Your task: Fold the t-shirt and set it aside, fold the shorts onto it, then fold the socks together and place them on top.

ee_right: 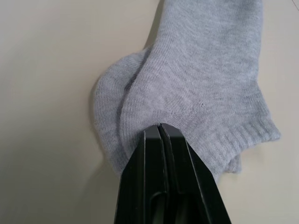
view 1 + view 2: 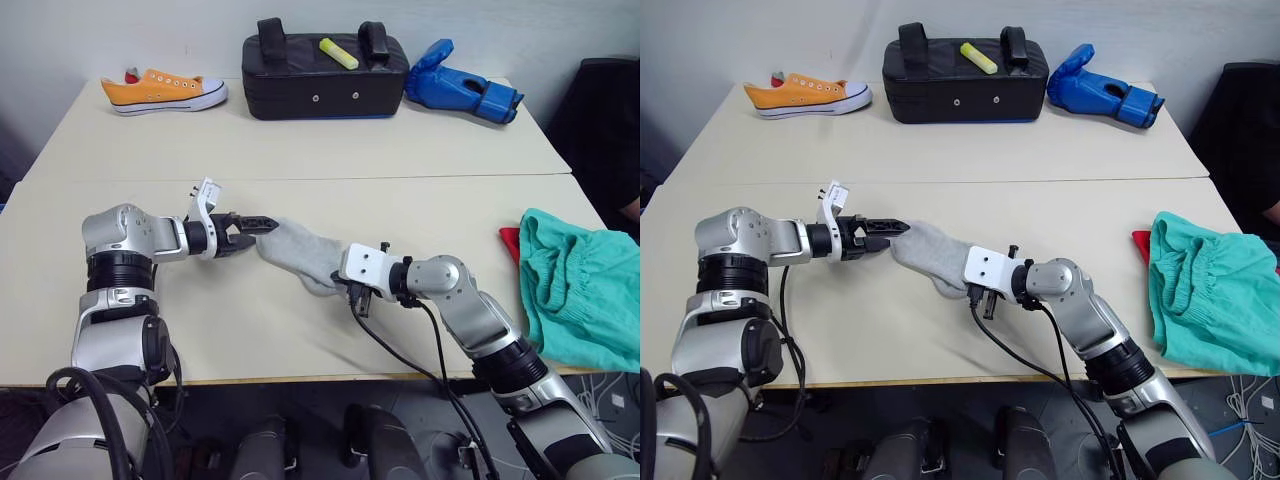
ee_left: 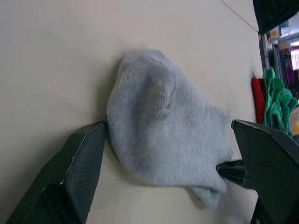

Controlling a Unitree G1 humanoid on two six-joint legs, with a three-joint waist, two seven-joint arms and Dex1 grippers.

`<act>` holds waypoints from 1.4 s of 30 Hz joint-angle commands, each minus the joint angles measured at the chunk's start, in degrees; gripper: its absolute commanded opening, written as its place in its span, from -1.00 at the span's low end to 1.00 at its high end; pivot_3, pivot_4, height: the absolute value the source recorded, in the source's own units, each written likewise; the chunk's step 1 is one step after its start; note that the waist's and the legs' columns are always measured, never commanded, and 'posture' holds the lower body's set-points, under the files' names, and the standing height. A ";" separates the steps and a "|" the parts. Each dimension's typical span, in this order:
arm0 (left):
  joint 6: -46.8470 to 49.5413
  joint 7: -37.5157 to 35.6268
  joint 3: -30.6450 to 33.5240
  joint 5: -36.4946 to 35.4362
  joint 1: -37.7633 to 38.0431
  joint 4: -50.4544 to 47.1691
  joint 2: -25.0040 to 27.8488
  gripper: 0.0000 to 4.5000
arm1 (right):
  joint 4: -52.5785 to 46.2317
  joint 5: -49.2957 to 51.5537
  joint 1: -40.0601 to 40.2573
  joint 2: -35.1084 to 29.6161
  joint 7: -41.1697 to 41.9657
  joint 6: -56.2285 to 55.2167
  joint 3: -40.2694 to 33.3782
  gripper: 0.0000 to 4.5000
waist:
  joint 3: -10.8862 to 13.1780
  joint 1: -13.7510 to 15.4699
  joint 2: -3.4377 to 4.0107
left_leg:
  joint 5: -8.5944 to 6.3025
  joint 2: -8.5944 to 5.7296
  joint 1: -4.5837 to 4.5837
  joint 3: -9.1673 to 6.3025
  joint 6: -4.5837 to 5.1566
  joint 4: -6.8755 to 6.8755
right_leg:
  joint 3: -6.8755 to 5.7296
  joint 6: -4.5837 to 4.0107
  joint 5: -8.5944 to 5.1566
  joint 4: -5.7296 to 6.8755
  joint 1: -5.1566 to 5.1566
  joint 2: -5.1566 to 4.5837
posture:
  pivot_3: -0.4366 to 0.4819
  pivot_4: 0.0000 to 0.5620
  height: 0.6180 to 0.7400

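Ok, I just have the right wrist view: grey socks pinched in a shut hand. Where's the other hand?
Observer: The left hand is open around the far end of the socks.
Operator: Where are the shorts?
Observer: The teal shorts lie rumpled at the right edge of the table, over the red t-shirt.
Operator: Anything else up there?
Observer: An orange sneaker and a blue boxing glove sit along the far edge.

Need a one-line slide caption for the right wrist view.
Right gripper shut on the edge of the grey socks lying on the beige table.
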 commanded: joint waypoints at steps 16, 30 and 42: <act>-7.21 4.21 -1.10 1.61 -3.65 11.31 -8.51 0.99 | -0.12 -1.13 -0.39 0.23 -0.41 -0.62 0.52 -1.00 | -0.02 2.29 -0.01 | -0.09 -0.13 0.01 -0.04 -0.16 0.10 | 0.03 0.03 0.02 -0.11 0.03 -0.20 | -0.05 -0.47 1.00; -10.16 8.11 4.55 -0.87 -5.07 11.33 -10.25 -0.78 | -0.16 -1.53 0.13 -0.15 -0.58 -1.04 0.52 -1.00 | -0.01 1.83 -0.02 | -0.03 -0.11 -0.08 -0.03 -0.03 0.07 | 0.00 0.06 0.04 -0.10 -0.01 -0.12 | -0.05 -0.47 1.00; -34.07 -7.16 -19.47 7.88 8.21 -24.71 -4.97 -0.97 | 0.06 -1.73 1.15 -1.18 -0.36 -1.82 0.50 -1.00 | -0.01 1.16 0.00 | -0.07 -0.04 -0.07 0.03 -0.11 -0.09 | 0.01 0.05 0.03 -0.15 -0.04 -0.04 | -0.05 -0.47 1.00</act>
